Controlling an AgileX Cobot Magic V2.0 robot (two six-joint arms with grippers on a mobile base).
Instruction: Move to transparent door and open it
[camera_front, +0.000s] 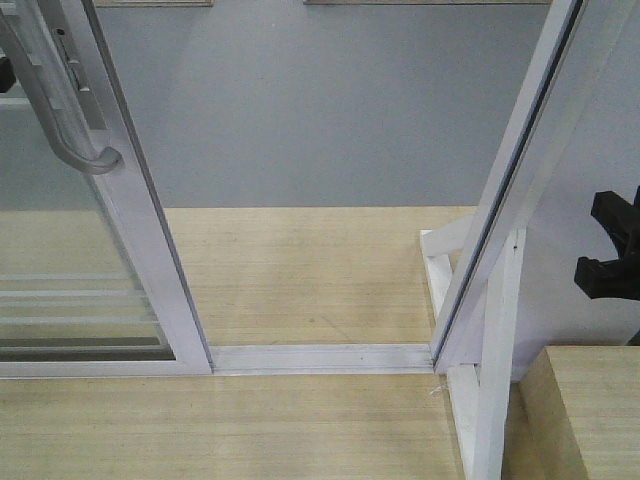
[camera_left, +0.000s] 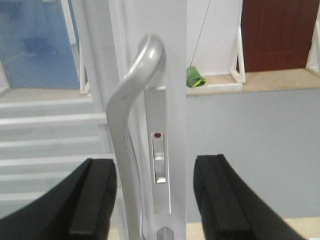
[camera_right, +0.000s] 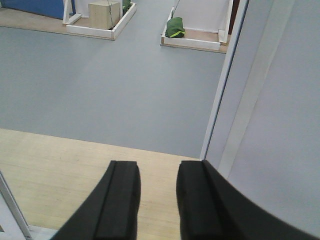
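1. My left gripper (camera_left: 155, 200) is spread, its fingers flanking the curved grey handle (camera_left: 131, 125) without visibly touching it.
2. My right gripper (camera_right: 157, 200) hangs parted over wooden floor (camera_right: 60, 165), holding nothing.
3. The transparent door (camera_front: 150, 250) stands left, slid aside from the doorway.
4. Beyond, a white-edged tray (camera_right: 192, 42) holds a green bag (camera_right: 175, 27).

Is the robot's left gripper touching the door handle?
Cannot tell. In the left wrist view the left gripper straddles the curved grey handle, whose lower part runs right beside the left finger; no clear gap or contact shows.
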